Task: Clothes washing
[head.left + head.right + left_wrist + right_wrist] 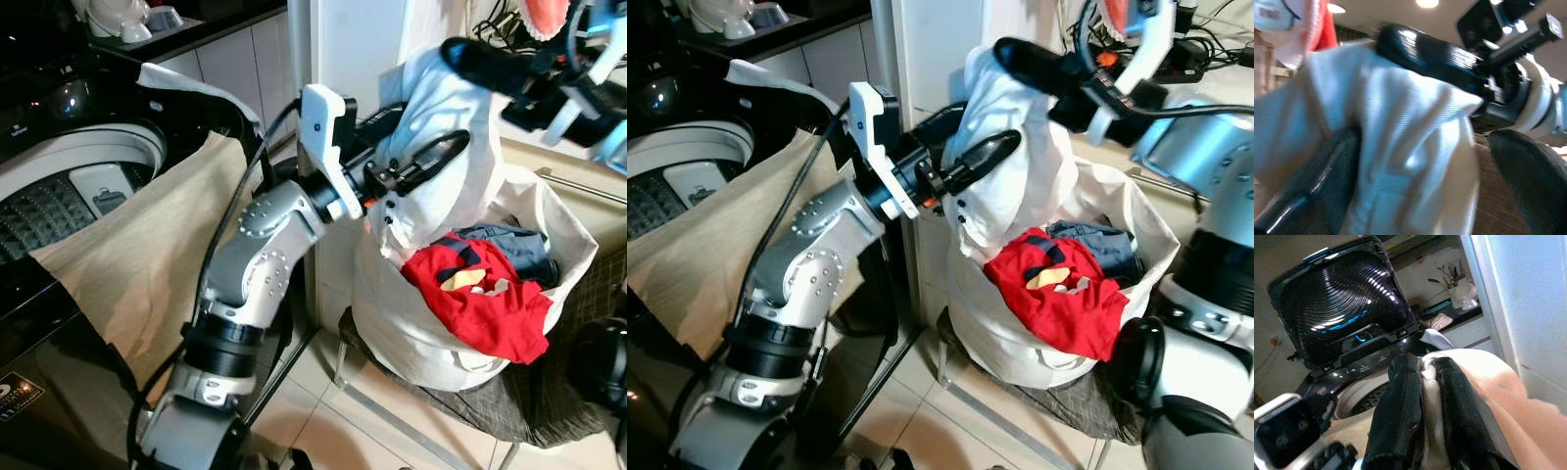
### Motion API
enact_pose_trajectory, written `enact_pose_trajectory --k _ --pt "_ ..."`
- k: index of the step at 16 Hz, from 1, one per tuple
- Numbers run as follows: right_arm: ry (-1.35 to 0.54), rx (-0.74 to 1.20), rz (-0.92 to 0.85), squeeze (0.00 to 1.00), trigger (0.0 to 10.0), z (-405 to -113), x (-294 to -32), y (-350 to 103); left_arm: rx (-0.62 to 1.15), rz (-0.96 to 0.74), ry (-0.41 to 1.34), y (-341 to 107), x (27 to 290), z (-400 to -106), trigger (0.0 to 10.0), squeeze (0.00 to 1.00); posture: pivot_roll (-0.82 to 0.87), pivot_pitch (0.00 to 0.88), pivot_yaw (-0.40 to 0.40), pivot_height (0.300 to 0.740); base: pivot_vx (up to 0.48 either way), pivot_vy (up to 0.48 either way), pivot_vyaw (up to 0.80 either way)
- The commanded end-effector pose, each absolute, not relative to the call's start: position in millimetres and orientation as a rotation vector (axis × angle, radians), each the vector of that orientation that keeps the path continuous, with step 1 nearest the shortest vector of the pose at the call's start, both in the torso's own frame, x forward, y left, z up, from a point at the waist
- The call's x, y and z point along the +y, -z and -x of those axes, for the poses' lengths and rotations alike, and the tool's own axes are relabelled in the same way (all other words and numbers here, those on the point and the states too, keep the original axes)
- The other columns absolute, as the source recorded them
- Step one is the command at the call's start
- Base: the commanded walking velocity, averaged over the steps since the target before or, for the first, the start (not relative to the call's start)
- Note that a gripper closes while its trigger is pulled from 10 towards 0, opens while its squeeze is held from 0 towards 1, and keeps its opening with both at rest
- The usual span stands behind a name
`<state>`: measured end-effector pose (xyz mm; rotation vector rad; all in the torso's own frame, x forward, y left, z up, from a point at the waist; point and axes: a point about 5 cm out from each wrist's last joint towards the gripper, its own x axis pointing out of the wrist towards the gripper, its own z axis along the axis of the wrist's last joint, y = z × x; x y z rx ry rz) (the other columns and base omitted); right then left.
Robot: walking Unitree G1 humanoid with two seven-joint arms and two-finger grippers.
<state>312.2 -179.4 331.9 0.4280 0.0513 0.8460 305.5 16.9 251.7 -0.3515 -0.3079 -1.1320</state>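
A white garment hangs lifted above an open white laundry bag. My right gripper comes in from the upper right and is shut on a fold at the garment's top. My left gripper reaches across from the left at mid-height of the garment, open, with the white cloth bulging between its spread fingers. A red garment and a dark blue one lie in the bag. To the left is the top-loading washing machine, lid raised, with a beige cloth draped over its front edge.
The bag sits on a low stool with a dark checked cushion. A white cabinet side stands between washer and bag. A dark counter with white dishes is behind the washer. Pale tiled floor lies below.
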Motion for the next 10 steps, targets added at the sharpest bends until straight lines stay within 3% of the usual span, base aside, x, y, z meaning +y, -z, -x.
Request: enact_pose_trajectory --k 1,2,3,4,5,6,10 --pt "-0.894 0.034 -0.422 0.00 0.0 -306 -170 -338 -0.282 0.293 1.163 -247 9 -302 10.0 0.45 -0.11 0.000 0.040 0.740 0.000 0.000 0.00" --pt "-0.899 0.034 -0.424 0.00 0.0 -305 -169 -338 -0.275 0.267 1.154 -245 8 -303 10.0 0.45 -0.11 0.000 0.041 0.740 0.000 0.000 0.00" --pt "-0.916 0.036 -0.430 0.00 0.0 -304 -165 -338 -0.292 0.242 1.143 -244 7 -304 10.0 0.00 -0.11 0.000 0.043 0.740 0.000 0.000 0.00" --pt "-0.923 0.036 -0.435 0.00 0.0 -303 -162 -338 -0.309 0.241 1.129 -245 7 -305 10.0 0.00 -0.11 0.000 0.043 0.740 0.000 0.000 0.00" --pt "-0.924 0.035 -0.439 0.00 0.0 -302 -162 -338 -0.297 0.256 1.110 -245 9 -307 1.4 0.00 -0.12 0.000 0.045 0.740 0.000 0.000 0.00" --pt "-0.922 0.033 -0.445 0.00 0.0 -301 -161 -338 -0.284 0.259 1.083 -244 11 -311 0.0 0.00 -0.12 0.000 0.046 0.740 0.000 0.000 0.00" --pt "-0.911 0.034 -0.450 0.00 0.0 -301 -160 -338 -0.290 0.253 1.047 -244 18 -316 0.0 0.00 -0.11 0.000 0.046 0.740 0.000 0.000 0.00"
